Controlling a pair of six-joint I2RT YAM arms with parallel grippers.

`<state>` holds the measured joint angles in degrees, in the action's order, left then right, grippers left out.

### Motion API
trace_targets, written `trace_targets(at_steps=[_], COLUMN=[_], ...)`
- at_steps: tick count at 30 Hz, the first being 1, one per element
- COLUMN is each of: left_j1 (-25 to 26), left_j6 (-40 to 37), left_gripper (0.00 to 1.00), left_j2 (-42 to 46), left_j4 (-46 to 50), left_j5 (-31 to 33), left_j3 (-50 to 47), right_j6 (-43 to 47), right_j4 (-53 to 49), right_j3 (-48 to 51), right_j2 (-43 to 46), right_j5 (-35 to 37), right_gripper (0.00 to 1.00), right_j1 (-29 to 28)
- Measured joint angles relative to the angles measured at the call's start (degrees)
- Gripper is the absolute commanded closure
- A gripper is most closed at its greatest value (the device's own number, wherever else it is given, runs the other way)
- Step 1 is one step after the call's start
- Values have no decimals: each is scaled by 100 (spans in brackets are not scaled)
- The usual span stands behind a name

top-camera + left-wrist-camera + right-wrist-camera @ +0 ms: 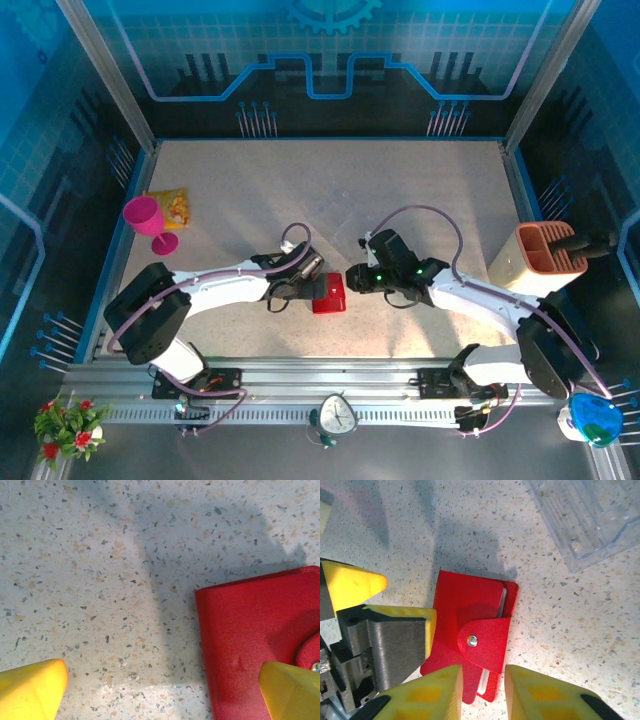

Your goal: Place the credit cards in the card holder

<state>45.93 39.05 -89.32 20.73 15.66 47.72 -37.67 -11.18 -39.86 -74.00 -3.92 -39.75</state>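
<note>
Top view, table: a pale speckled stone-look tabletop inside a blue-walled cell.
Top view, card holder: the small glossy red rectangular card holder lies flat near the front middle, between the two arms.
Top view, left gripper: the left gripper sits at the card holder's upper left corner.
Top view, right gripper: the right gripper is just beside the card holder's right edge.
Top view, other things: a pink plastic goblet stands beside a yellow-orange packet at the far left. An orange-brown two-slot rack stands at the right edge.
Left wrist, left gripper: its yellow fingertips are spread wide, with nothing between them. One is over bare table and the other over the card holder's red cover. Whether that one touches the cover I cannot tell.
Right wrist, card holder: it is folded shut, its rounded flap fastened by a metal snap. A thin white edge shows along its open side; what it belongs to I cannot tell.
Right wrist, right gripper: its two yellow fingers stand a narrow gap apart at the card holder's near end, clamping nothing.
Right wrist, other things: a clear plastic tray lies well apart from the card holder.
</note>
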Motion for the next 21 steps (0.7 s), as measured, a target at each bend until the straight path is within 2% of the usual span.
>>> trace_targets(at_steps=[8, 12, 13, 14, 15, 16, 21], left_j1=[-2, -79, -125, -205, -341, -494, -1707], left_j6=[-2, -17, -28, -55, -98, -166, -592], left_gripper=[1, 1, 1, 1, 1, 1, 1], left_j2=[304, 549, 634, 752, 907, 1062, 1869], left_j4=[2, 13, 42, 63, 92, 114, 94], left_j5=[48, 129, 155, 197, 247, 284, 599], left_j3=[-68, -107, -107, -109, -107, -107, -107], right_j6=[61, 94, 146, 166, 214, 269, 546], right_j4=[-79, -155, -177, -219, -262, -317, -531], right_j3=[2, 2, 2, 0, -2, -13, -334], right_j2=[61, 146, 186, 254, 323, 402, 695], right_j5=[-22, -52, -61, -55, -37, 9, 415], right_gripper=[59, 35, 27, 14, 10, 0, 0], right_j1=[127, 251, 304, 398, 503, 623, 1401])
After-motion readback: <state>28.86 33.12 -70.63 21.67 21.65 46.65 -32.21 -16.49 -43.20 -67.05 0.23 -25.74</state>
